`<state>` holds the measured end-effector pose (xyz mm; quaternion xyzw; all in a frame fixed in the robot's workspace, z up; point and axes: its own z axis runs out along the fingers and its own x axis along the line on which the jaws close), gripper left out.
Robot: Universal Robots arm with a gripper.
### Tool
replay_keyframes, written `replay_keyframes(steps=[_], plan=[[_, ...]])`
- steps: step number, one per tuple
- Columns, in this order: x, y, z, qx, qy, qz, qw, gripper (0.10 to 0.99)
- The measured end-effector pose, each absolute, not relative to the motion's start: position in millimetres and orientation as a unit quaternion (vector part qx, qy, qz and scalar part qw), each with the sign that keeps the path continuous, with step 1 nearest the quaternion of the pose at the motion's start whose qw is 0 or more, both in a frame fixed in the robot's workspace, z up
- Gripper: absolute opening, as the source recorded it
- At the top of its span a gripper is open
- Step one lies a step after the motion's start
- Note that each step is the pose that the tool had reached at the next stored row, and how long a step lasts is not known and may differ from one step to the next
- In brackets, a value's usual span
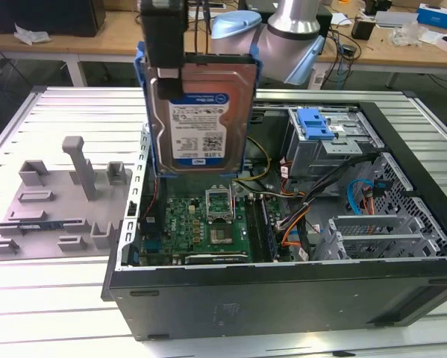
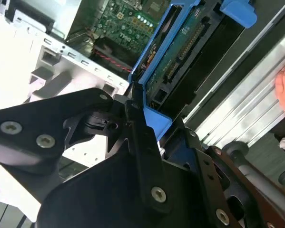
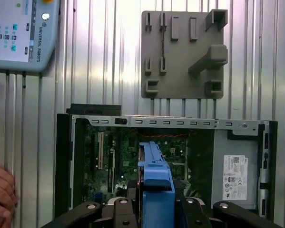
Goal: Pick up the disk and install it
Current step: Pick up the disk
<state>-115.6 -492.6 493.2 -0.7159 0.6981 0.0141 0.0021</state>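
The disk [image 1: 201,112] is held upright in the air. Its labelled silver face is turned toward the exterior camera, and it is framed on both sides by its blue carrier bracket [image 1: 142,112]. It is gripped at its upper end by the hand [image 1: 168,78], which is closed on it. In the second wrist view the dark fingers [image 2: 141,142] are seen clamped against the blue bracket of the disk [image 2: 180,52], and the bracket is shown edge-on there. In the first wrist view the disk [image 3: 155,173] is seen edge-on, projecting straight out from the hand [image 3: 154,206].

Below the hand and the disk, an open computer case [image 1: 283,298] is laid on its side, and the disk is held above it. The green motherboard [image 1: 208,224] is exposed beneath the disk's lower edge. Further from the hand, toward the exterior view's right, a grey metal drive cage [image 1: 335,153] with a blue latch [image 1: 314,123] is set inside the case.

A grey fixture plate [image 1: 51,201] with upright pegs and slots is laid beside the case, off to the exterior view's left of the hand. It is carried by the ribbed metal table [image 1: 51,313]. A control pendant [image 3: 18,33] is seen on the table, well apart from the hand. A person's fingers [image 3: 0,190] are laid on the table beside the case.
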Motion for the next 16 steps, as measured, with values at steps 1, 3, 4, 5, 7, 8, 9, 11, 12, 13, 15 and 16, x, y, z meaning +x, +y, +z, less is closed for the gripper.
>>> replay_keyframes(steps=[1, 3, 4, 5, 7, 8, 9, 11, 12, 13, 15, 16], plan=[[-113, -495, 493, -0.716, 0.698, 0.014, 0.002, 0.369], [-108, -499, 492, -0.716, 0.698, 0.014, 0.002, 0.369], [-105, -501, 491, -0.716, 0.698, 0.014, 0.002, 0.369], [-102, -503, 490, -0.716, 0.698, 0.014, 0.002, 0.369], [-95, -505, 489, -0.716, 0.698, 0.014, 0.002, 0.369], [-91, -506, 488, -0.716, 0.698, 0.014, 0.002, 0.369], [-85, -507, 487, -0.716, 0.698, 0.014, 0.002, 0.369], [-76, -509, 486, -0.716, 0.698, 0.014, 0.002, 0.369], [-73, -509, 486, -0.716, 0.698, 0.014, 0.002, 0.369], [-67, -510, 485, -0.716, 0.698, 0.014, 0.002, 0.369], [-59, -512, 484, -0.716, 0.698, 0.014, 0.002, 0.369], [-54, -513, 483, -0.716, 0.698, 0.014, 0.002, 0.369]])
